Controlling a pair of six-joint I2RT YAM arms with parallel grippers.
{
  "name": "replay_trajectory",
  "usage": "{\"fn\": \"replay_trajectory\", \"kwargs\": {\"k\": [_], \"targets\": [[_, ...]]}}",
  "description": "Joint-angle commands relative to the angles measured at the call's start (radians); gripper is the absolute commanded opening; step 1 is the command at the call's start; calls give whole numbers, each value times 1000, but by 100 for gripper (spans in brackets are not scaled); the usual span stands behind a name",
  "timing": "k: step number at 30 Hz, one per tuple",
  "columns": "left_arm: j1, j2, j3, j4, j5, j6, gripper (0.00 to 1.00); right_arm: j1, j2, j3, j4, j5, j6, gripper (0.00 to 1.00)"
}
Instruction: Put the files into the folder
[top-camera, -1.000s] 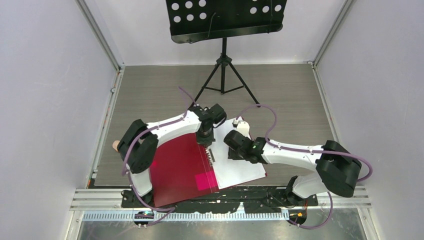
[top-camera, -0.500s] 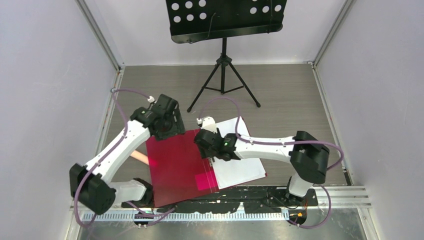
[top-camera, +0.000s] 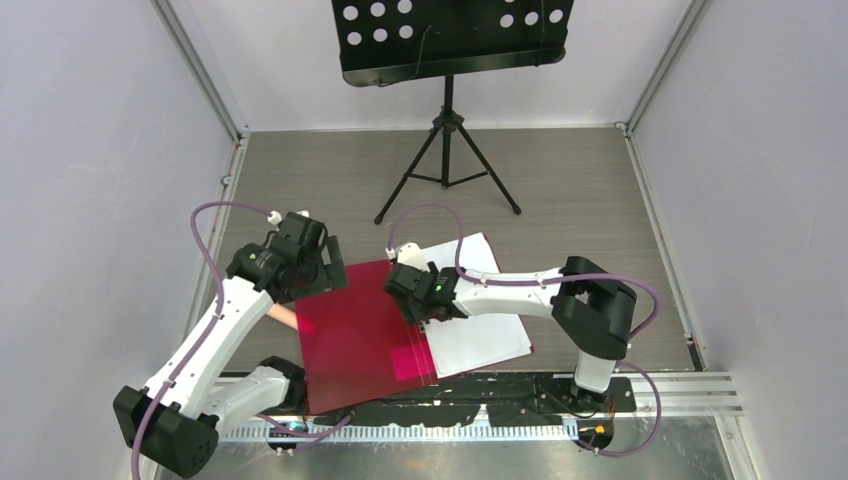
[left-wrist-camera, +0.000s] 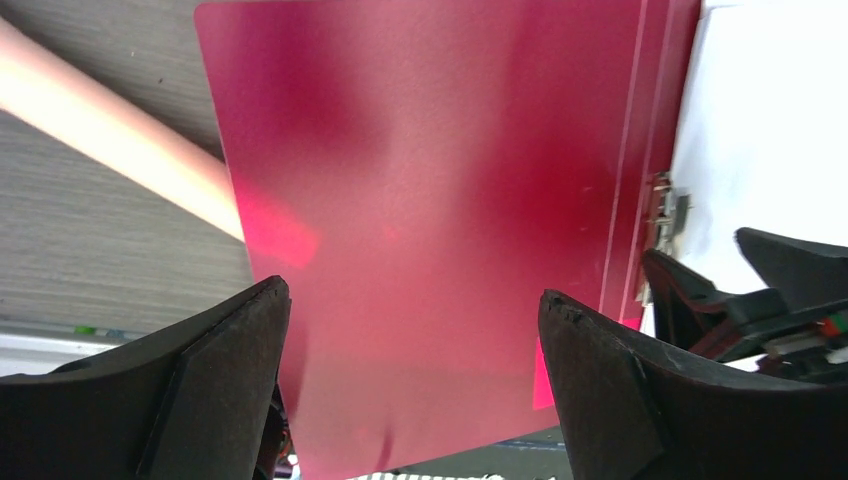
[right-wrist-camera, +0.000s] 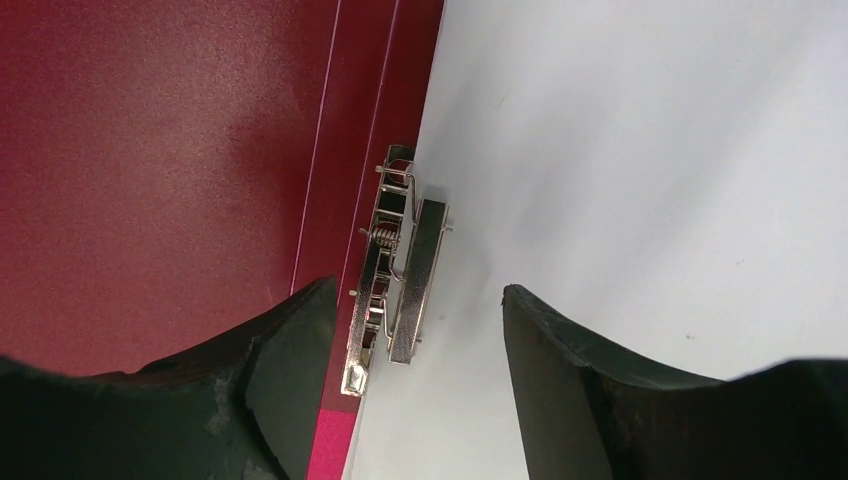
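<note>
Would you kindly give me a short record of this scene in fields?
folder: open flat on the table, red half to the left
files: white sheets on the right half
clip: metal, at the spine, lying over the files' left edge
left gripper: open, above the folder's left half
right gripper: open, astride the clip, not gripping

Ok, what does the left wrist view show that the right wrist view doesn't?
Only left wrist: most of the folder cover, a pale rod at its left edge, bare table, and the left gripper open over it. Only right wrist: the clip spring and wire levers up close, between the open right gripper fingers. Both: red folder, clip, white files beside it.
</note>
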Motion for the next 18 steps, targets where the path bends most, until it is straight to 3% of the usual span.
{"fn": "replay_trajectory", "kwargs": {"k": [1, 18], "targets": [[13, -25, -38, -10, -12, 19, 93, 6, -11, 8, 31, -13, -11, 67], [35, -40, -65, 5, 15, 33, 93, -29, 86, 31, -32, 36, -4, 62]]}}
